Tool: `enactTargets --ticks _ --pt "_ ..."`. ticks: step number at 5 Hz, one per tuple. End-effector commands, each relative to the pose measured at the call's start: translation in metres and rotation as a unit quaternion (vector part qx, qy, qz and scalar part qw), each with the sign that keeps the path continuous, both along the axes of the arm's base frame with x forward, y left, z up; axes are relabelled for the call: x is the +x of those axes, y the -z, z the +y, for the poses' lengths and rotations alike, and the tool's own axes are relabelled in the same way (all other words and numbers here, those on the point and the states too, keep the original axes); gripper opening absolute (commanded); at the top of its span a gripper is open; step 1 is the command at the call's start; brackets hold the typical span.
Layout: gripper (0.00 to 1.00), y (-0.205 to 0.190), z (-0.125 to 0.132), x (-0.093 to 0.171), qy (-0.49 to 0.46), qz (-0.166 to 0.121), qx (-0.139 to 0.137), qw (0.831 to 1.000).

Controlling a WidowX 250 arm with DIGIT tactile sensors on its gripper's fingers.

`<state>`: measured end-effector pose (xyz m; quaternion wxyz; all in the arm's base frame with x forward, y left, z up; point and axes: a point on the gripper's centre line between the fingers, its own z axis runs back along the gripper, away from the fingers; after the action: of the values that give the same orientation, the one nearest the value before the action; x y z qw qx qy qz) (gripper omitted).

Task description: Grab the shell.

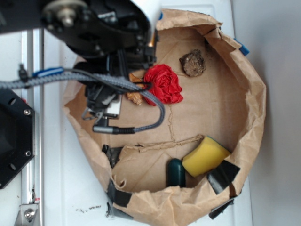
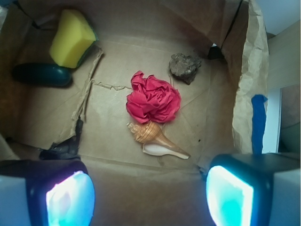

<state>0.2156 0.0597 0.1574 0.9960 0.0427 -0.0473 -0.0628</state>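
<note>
one brown paper enclosure (image 2: 244,70), its walls crumpled and patched with black tape, holds five items on its flat floor: the tan-orange shell (image 2: 153,136) lying near the middle, its knobby end touching a crumpled red cloth (image 2: 154,101); a dark rock (image 2: 184,67) beyond the cloth; and a yellow sponge (image 2: 70,40) beside a dark green object (image 2: 41,74) in the far corner. the gripper (image 2: 150,193) hangs above the shell, jaws spread wide, holding nothing.

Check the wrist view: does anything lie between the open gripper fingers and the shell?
No. In the wrist view only bare brown paper separates the gripper from the shell; the red cloth sits beyond it.
</note>
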Motion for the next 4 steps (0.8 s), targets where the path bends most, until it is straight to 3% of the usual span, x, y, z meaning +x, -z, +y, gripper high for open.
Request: enactTargets --ticks 1,4 --pt "1.0 0.0041 -0.0026 0.0083 0.034 -0.024 0.029 0.999" --pt "1.0 0.0113 -0.0026 0.0155 0.175 -0.053 0.063 0.981"
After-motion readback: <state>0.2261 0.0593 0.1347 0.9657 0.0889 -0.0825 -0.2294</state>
